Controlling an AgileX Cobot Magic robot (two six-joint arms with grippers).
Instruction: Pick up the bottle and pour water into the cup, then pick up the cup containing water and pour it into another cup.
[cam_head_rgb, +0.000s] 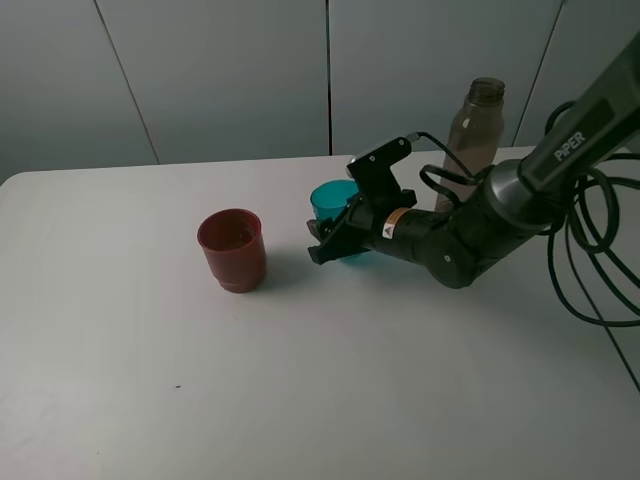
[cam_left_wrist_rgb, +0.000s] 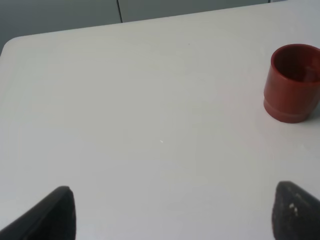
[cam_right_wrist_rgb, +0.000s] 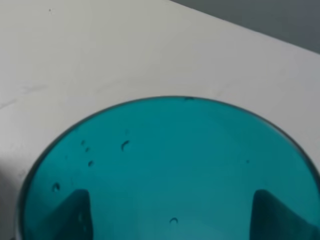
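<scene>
The teal translucent cup (cam_head_rgb: 333, 200) sits right of the table's middle, with my right gripper (cam_head_rgb: 338, 243) shut on its lower body. In the right wrist view the cup (cam_right_wrist_rgb: 170, 165) fills the picture, droplets on its wall, and both dark fingers (cam_right_wrist_rgb: 75, 212) show through it. Whether its base touches the table I cannot tell. The red cup (cam_head_rgb: 232, 249) stands upright to its left, apart from it. The smoky bottle (cam_head_rgb: 475, 135) stands upright behind the right arm. My left gripper (cam_left_wrist_rgb: 175, 205) hangs open over bare table, the red cup (cam_left_wrist_rgb: 292, 82) ahead of it to one side.
The white table (cam_head_rgb: 300, 400) ends at a grey panelled wall (cam_head_rgb: 220, 70) at the back. Black cables (cam_head_rgb: 590, 270) loop down beside the right arm near the table's right edge.
</scene>
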